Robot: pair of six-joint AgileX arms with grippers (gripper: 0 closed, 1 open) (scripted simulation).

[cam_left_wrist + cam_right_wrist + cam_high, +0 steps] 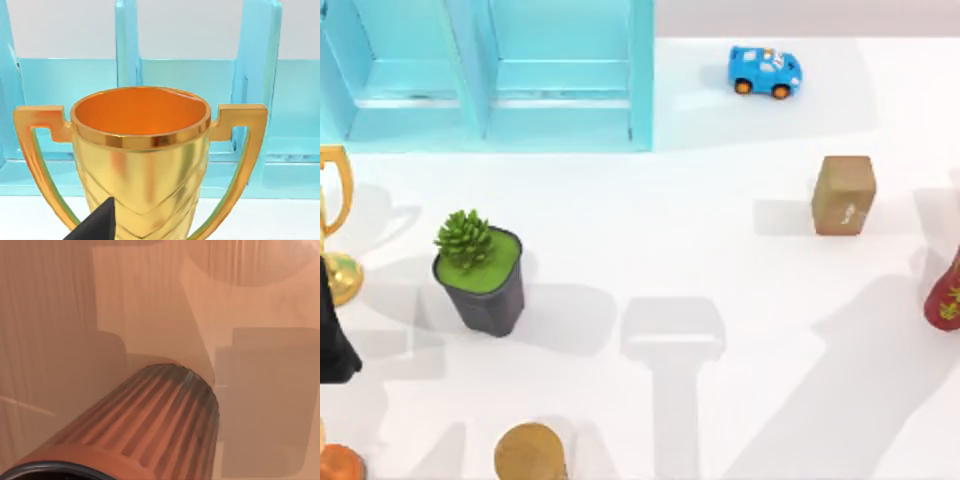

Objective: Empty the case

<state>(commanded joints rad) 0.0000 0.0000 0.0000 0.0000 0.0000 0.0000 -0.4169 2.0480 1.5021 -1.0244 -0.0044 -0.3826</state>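
Since the case point(490, 70) at the table's far left edge looks emptied, the left gripper point(332, 335), grip state unclear, should ease off the trophy point(140, 150) without toppling it.

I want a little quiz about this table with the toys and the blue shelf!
1. True or false: the toy car sits inside the case.
2. Which is nearest the potted plant: A) the trophy, B) the tan block, C) the toy car?
3. Fill in: in the left wrist view, the trophy stands in front of the ____.

Key: 1 false; 2 A; 3 case.
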